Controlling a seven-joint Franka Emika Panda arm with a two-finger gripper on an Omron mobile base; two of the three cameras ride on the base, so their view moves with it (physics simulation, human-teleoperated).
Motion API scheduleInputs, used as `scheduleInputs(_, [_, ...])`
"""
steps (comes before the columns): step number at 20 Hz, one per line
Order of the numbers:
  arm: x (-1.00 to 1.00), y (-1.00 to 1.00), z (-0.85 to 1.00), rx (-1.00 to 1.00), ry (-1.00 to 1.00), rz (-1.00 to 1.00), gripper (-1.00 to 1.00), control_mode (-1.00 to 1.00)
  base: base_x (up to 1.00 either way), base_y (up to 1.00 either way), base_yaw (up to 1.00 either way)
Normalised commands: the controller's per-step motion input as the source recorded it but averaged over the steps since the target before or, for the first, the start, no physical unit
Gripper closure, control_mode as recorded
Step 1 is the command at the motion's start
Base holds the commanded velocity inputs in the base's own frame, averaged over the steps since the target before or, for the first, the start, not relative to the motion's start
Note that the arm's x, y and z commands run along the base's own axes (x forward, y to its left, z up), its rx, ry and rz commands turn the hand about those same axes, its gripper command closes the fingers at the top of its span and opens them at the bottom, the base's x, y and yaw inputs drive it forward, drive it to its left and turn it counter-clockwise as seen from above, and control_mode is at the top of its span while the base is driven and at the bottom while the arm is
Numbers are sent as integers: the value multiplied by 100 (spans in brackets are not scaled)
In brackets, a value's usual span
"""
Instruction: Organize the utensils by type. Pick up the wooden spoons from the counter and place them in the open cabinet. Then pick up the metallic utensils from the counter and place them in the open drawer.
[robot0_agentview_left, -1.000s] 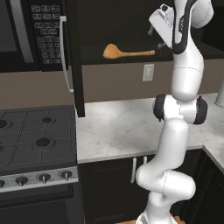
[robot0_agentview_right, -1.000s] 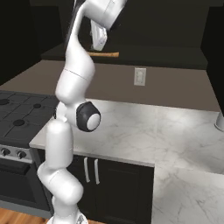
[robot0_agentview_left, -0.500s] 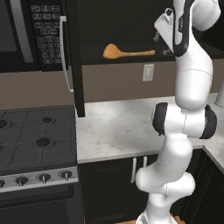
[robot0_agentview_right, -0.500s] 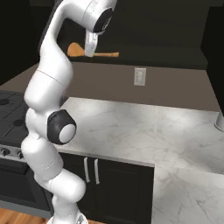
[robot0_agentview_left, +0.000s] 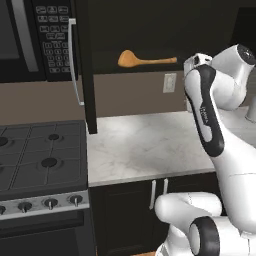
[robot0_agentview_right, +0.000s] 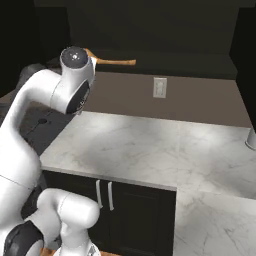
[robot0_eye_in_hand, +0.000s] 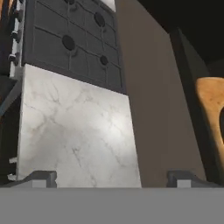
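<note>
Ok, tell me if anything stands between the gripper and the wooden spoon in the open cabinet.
Nothing visible does. In the hand view the open gripper holds nothing, and the wooden spoon shows at the right edge, lying in the open cabinet above the counter. Only bare wall lies between them.

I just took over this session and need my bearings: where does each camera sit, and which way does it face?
Left base view: behind the arm's left, facing counter, stove, spoon in cabinet; arm at right.
Right base view: behind the arm's right, facing the same counter; arm at left.
Hand view: on the hand, looking along the open gripper down over counter and stove.
All three share the spoon.
</note>
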Motion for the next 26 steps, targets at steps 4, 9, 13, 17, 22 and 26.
scheduleInputs(4, [-51, 10, -18, 0, 4, -48, -100, -100, 0, 0, 0])
scheduleInputs(9, [-58, 7, 0, 10, 13, -61, -100, -100, 0, 0, 0])
scheduleInputs(13, [-63, 0, 0, 15, 1, -69, -100, -100, 0, 0, 0])
scheduleInputs(17, [-52, 0, 0, 17, 0, -82, -100, -100, 0, 0, 0])
scheduleInputs(22, [-45, -28, 13, 42, 4, -41, -100, -100, 0, 0, 0])
scheduleInputs(26, [-35, -17, 12, 42, 8, -7, -100, -100, 0, 0, 0])
